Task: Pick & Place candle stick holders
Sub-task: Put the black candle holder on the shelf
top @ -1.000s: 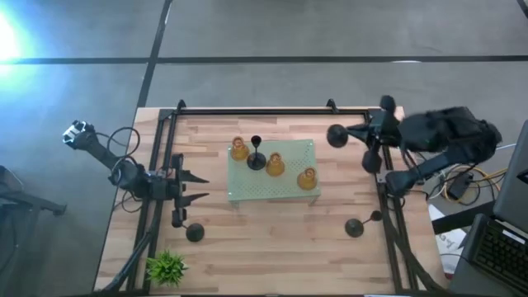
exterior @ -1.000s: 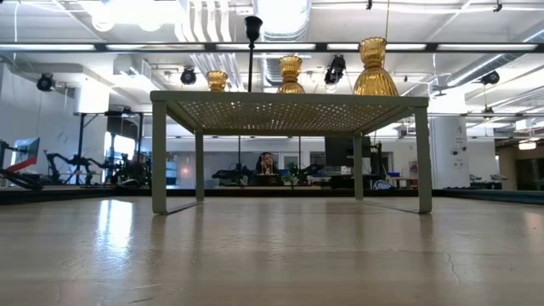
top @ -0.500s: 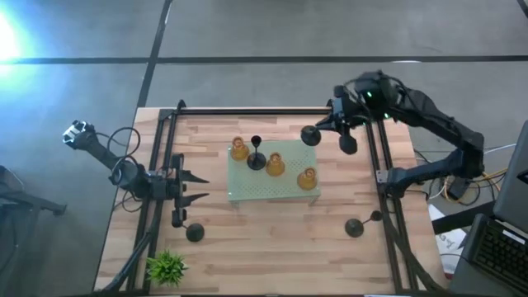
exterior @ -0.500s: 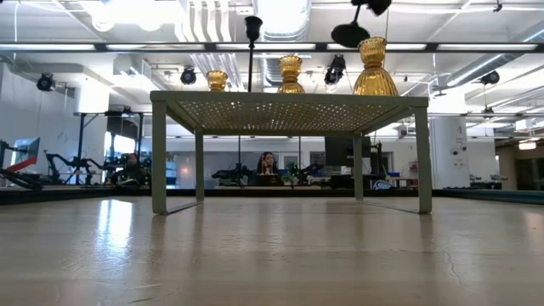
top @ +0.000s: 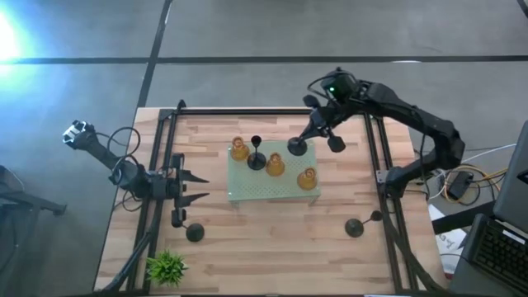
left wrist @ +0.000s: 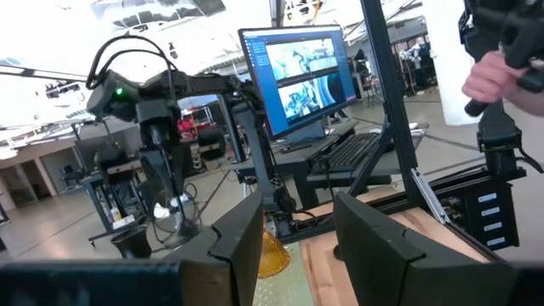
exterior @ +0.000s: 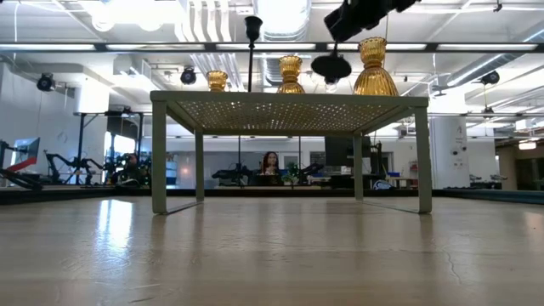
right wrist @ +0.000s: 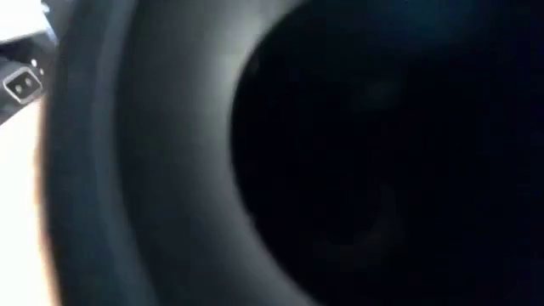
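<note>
A light wooden table (top: 247, 239) is carrying a pale green perforated stand (top: 247, 191) near its middle, two black candle stick holders (one (top: 195, 233) near the front left, one (top: 355, 227) toward the right) and a small green plant (top: 166, 266) sitting at the front left corner.

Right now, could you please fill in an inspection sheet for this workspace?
Surface: wooden table, pale green stand at centre.
Job's things: three amber holders and one black holder on the stand; two black holders on the table; one carried holder.
Clutter: small plant.
Grippers: right gripper shut on the carried holder above the stand; left gripper open, waiting at the table's left.
Cables: loose cables beyond the right edge.
Surroundings: monitor, a person's hand.
</note>
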`<move>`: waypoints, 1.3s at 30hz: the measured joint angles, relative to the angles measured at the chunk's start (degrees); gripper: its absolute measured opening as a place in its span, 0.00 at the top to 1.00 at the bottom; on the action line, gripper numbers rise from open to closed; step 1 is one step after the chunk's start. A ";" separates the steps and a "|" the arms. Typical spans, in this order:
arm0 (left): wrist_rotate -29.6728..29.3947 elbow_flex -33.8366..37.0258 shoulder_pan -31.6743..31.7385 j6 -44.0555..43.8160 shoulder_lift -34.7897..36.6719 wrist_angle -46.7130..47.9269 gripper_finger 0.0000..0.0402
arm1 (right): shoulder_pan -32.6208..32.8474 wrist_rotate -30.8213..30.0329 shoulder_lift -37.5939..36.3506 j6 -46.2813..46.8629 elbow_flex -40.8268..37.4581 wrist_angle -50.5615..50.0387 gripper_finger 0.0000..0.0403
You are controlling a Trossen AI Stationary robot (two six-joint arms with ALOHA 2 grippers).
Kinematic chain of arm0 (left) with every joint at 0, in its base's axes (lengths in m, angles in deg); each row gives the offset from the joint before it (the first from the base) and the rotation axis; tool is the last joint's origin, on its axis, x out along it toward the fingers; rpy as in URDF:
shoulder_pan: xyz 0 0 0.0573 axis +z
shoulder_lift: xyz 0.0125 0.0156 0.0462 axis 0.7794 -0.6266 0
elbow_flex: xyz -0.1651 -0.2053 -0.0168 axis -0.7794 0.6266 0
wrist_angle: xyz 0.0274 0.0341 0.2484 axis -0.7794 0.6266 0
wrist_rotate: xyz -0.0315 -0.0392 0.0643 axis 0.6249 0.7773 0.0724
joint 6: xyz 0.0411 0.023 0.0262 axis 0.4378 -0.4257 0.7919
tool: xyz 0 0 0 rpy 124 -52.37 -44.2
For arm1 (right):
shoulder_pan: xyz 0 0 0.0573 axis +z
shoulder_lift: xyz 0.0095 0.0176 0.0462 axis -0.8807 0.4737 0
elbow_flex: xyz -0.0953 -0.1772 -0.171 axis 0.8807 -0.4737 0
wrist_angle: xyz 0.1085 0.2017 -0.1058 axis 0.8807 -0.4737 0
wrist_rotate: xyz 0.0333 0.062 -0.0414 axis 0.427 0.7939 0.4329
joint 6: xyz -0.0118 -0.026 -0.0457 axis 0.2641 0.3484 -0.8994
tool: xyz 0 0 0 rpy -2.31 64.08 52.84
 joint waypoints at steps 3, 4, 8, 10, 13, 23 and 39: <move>-0.02 0.00 0.00 -0.69 0.00 0.00 0.63 | -0.04 0.37 1.90 -2.44 0.00 -0.11 0.98; -0.03 0.00 -0.01 -1.02 0.00 0.00 0.63 | -0.07 0.47 2.39 -3.20 0.00 -0.11 0.98; -1.02 0.00 -0.01 -1.73 0.00 0.00 0.63 | -0.13 0.58 3.97 -5.04 0.00 -0.32 0.98; -1.20 0.00 0.00 -1.94 0.00 0.00 0.63 | -0.29 1.21 4.36 -5.18 0.00 -1.30 0.98; -1.35 0.00 0.00 -1.98 0.00 0.00 0.63 | -0.33 3.56 4.60 -5.45 0.00 -2.93 0.98; -1.51 0.00 -0.02 -1.83 0.04 0.00 0.63 | -0.26 7.85 5.82 -8.55 -0.50 -3.06 0.98; -2.92 0.00 0.00 -1.35 0.17 0.02 0.63 | 1.60 7.97 9.39 -9.26 -1.33 -2.21 0.98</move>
